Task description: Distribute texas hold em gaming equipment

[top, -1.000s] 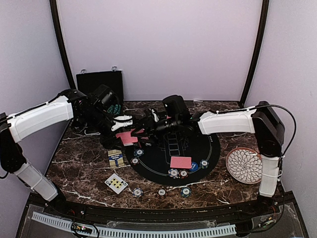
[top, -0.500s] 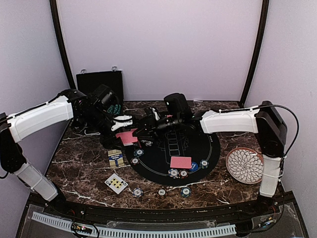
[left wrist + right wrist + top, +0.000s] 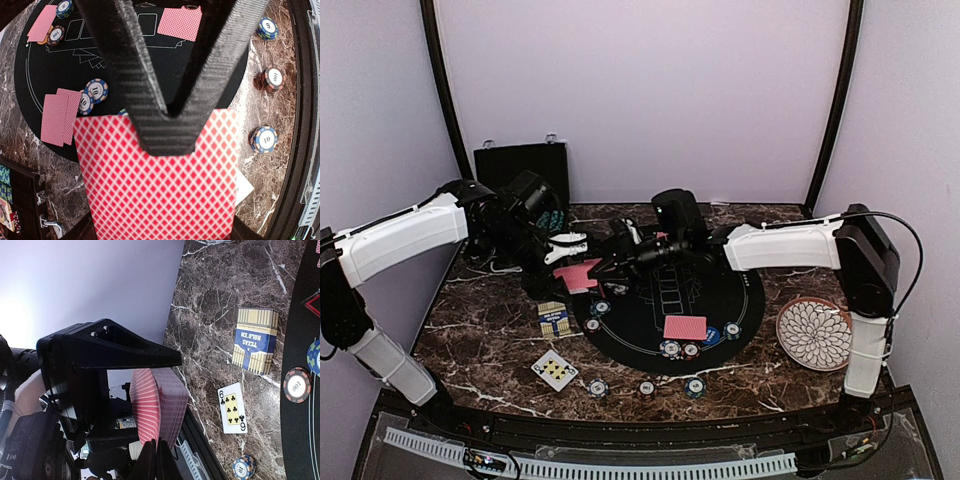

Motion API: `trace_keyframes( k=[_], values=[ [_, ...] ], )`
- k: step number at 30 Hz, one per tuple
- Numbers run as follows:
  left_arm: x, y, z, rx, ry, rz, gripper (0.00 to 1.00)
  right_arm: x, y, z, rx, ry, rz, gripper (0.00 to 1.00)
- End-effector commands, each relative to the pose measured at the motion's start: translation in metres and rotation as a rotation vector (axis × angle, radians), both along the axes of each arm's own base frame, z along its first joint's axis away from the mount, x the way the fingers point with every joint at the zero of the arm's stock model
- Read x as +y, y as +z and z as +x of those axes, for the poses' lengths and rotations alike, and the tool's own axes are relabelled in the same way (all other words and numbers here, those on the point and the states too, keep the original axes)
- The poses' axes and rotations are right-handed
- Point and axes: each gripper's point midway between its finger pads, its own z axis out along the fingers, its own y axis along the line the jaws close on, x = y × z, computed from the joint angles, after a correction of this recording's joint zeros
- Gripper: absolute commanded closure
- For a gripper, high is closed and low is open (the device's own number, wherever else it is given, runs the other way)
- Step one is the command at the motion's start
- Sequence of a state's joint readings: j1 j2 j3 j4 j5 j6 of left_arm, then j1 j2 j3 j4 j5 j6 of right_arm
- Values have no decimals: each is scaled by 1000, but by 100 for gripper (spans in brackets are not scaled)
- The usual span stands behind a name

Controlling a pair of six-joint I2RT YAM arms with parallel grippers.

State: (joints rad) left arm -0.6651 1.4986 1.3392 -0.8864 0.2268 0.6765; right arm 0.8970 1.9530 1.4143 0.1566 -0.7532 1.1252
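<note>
At left tool (image 3: 169, 125): red diamond-bk cards (image 3: 160, 200)

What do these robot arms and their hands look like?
The left arm and right arm have white shells over black joints. The left hand and right hand are black, the left's fingers ribbed. A thin black cable loops over the right arm.

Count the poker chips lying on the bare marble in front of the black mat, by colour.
Blue poker chip: 1
Red poker chip: 1
Teal poker chip: 1
Total: 3
</note>
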Motion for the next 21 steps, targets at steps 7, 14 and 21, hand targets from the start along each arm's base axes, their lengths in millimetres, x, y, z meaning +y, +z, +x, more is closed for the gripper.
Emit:
trace_keyframes(
  k=[7,14,21],
  values=[
    [3,5,-2,-23,-2,-9,100,-33,25,16,-79,-49,-21,100],
    [6,4,-1,-30,5,1,100,-95,17,46,-138,-159,-200,100],
    [7,3,0,-34,8,7,100,-178,4,89,-317,-317,-588,100]
  ],
)
